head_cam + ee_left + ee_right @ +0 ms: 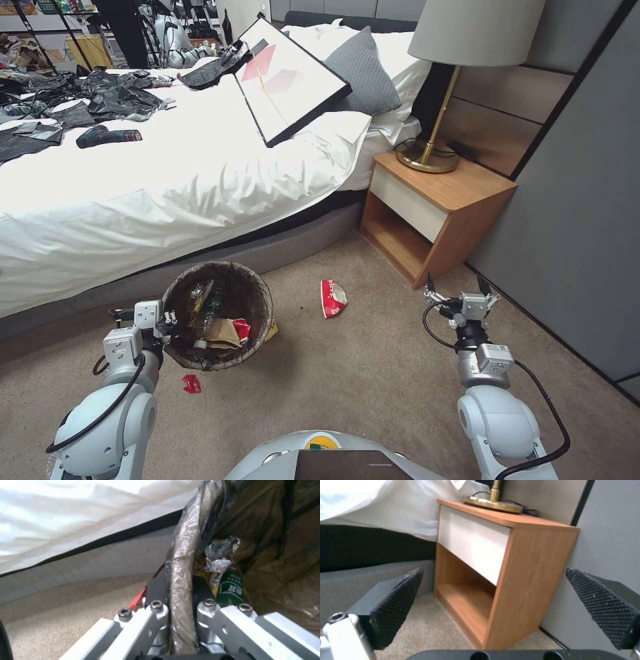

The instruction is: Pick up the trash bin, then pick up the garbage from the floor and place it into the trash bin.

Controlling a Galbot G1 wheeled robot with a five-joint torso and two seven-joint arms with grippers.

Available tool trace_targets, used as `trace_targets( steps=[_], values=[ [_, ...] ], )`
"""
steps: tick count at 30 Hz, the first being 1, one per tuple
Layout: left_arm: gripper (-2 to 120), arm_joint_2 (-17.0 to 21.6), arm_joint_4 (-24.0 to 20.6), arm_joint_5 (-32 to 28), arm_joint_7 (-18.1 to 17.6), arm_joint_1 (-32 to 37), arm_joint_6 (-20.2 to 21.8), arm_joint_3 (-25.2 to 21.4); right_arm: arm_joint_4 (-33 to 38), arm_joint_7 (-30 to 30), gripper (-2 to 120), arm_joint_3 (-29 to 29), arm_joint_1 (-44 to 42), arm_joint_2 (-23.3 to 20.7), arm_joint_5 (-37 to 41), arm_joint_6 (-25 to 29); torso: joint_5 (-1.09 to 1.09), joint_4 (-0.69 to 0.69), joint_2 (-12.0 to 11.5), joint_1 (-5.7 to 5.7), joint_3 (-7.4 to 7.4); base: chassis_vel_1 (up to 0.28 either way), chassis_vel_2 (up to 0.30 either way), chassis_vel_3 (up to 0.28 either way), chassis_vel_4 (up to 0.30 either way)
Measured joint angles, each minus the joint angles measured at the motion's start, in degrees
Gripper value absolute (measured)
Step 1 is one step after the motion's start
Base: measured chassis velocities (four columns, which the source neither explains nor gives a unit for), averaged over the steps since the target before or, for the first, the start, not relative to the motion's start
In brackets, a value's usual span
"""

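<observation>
The left gripper [172, 325] was clamped on the rim of the trash bin [257, 293], its fingers pinching the bag-covered edge on the robot's left side of the bin; in the left wrist view the folded bag over the rim [181, 562] ran straight between the two metal fingers [156, 610], one outside the wall and one inside. The bin sat by the grey base of the bed [280, 247], its dark bag lining the inside. Inside it lay a bottle with a green label [230, 588], a crumpled brown paper bag [223, 331], a bit of red wrapper [242, 329] and a crushed foil wrapper [218, 555].

The right gripper [460, 293] hung above the carpet [360, 373] with its fingers spread wide and nothing between them, just in front of the open lower corner of the wooden nightstand [460, 193]. The right wrist view showed its two black textured pads [398, 597] far apart, facing the nightstand's front edge.

On the carpet a red-and-white wrapper [332, 297] lay between the bin and the nightstand, apart from both. A small red scrap [191, 383] lay on the carpet just on the robot's side of the bin. A yellow scrap [272, 330] showed at the bin's right side, touching its wall.

A brass lamp [433, 133] stood on the nightstand's top.
</observation>
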Motion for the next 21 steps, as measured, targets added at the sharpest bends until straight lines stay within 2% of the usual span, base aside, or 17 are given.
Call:
trace_targets(
  steps=[7, 9, 10, 11, 12, 13, 14, 16, 17, 18, 20, 21],
  values=[
    [4, -0.02, 0.14, 0.13, 0.08, 0.04, -0.16, -0.01, 1.90, 2.98, 100, -0.90, -1.45, -0.05, -0.21, -1.30, 0.00, -0.01, 0.00, 0.00, 0.00, 0.000, 0.000, 0.000, 0.000],
    [4, 0.08, 0.14, 0.14, 0.12, 0.06, -0.16, 0.02, 2.50, 4.15, 100, -1.65, 0.02, -1.65, 1.57, -4.67, 0.01, -0.02, 0.00, 0.00, 0.00, 0.000, 0.000, 0.000, 0.000],
    [4, 0.08, 0.14, 0.14, 0.12, 0.06, -0.16, 0.02, 2.50, 4.15, 100, -1.65, 0.02, -1.65, 1.57, -4.67, 0.01, -0.02, 0.00, 0.00, 0.00, 0.000, 0.000, 0.000, 0.000],
    [4, 0.16, 0.09, 0.14, 0.13, 0.10, -0.16, 0.03, 2.96, 5.01, 100, -2.26, 1.84, -3.09, 3.89, -7.57, 0.00, 0.00, 0.00, 0.00, 0.00, 0.000, 0.000, 0.000, 0.000],
    [4, 0.26, 0.06, 0.16, 0.13, 0.13, -0.16, 0.03, 3.50, 7.44, 100, -3.38, 4.84, -5.13, 8.30, -13.44, 0.00, 0.01, 0.00, 0.00, 0.00, 0.000, 0.000, 0.000, 0.000],
    [4, 0.26, 0.06, 0.16, 0.13, 0.13, -0.16, 0.03, 3.50, 7.44, 100, -3.38, 4.84, -5.13, 8.30, -13.44, 0.00, 0.01, 0.00, 0.00, 0.00, 0.000, 0.000, 0.000, 0.000],
    [4, 0.32, 0.03, 0.19, 0.14, 0.20, -0.17, 0.02, 3.74, 9.09, 100, -4.20, 7.28, -6.56, 12.16, -17.65, 0.01, 0.01, 0.00, 0.00, 0.00, 0.000, 0.000, 0.000, 0.000],
    [4, 0.46, -0.24, 0.32, 0.16, 0.55, -0.20, 0.01, 3.49, 11.50, 100, -6.98, 13.62, -12.20, 22.53, -25.70, 0.01, 0.01, 0.00, 0.00, 0.00, 0.000, 0.000, 0.000, 0.000],
    [4, 0.44, -0.33, 0.39, 0.16, 0.66, -0.20, 0.01, 2.98, 12.24, 100, -8.21, 15.70, -14.39, 25.52, -27.56, 0.01, 0.01, -0.01, 0.00, 0.00, 0.000, 0.000, 0.000, 0.000],
    [4, 0.44, -0.33, 0.39, 0.16, 0.66, -0.20, 0.01, 2.98, 12.24, 100, -8.21, 15.70, -14.39, 25.52, -27.56, 0.01, 0.01, -0.01, 0.00, 0.00, 0.000, 0.000, 0.000, 0.000],
    [4, 0.38, -0.63, 0.60, 0.20, 0.94, -0.21, -0.02, 0.26, 15.23, 100, -12.30, 23.30, -20.07, 34.13, -31.91, 0.01, 0.02, 0.00, 0.00, 0.00, 0.000, 0.000, 0.000, 0.000],
    [4, 0.36, -0.72, 0.64, 0.21, 1.04, -0.21, -0.02, -0.88, 16.06, 100, -13.69, 25.73, -21.33, 36.53, -32.69, 0.00, 0.02, 0.00, 0.00, 0.01, 0.000, 0.000, 0.000, 0.000]
  ],
)
